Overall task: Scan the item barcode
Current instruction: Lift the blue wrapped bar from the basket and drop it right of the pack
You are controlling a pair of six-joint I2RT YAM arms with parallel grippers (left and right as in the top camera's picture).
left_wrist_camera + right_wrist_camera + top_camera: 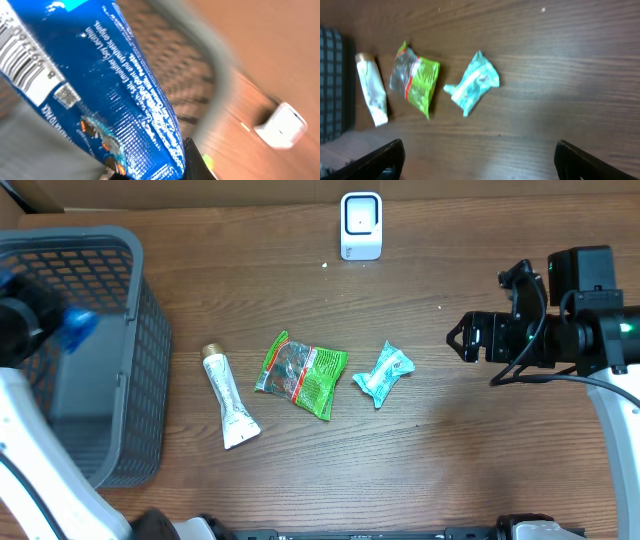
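Over the basket (150,330) at the left end of the bench (450,470), your left gripper (58,328) is clamped shut on the blue packet (115,90), the item to be scanned. The wrist view is blurred and hides most of the fingers, so the hold is probably at the packet's lower end, though you cannot confirm it. The barcode (20,65) sits on a white label, uncovered and facing the wrist camera, which suits the job: the grip leaves the code free to be shown. The scanner (361,225) stands at the far edge of the bench, well apart from the packet, but a carry to the bench beside the teal wrapper and a release there seem to come next. Your right gripper (462,340) hangs with jaws apart and empty, near the teal wrapper (383,374). The green packet (303,375) and white tube (229,400) lie flat beside it, likely awaiting their turn.
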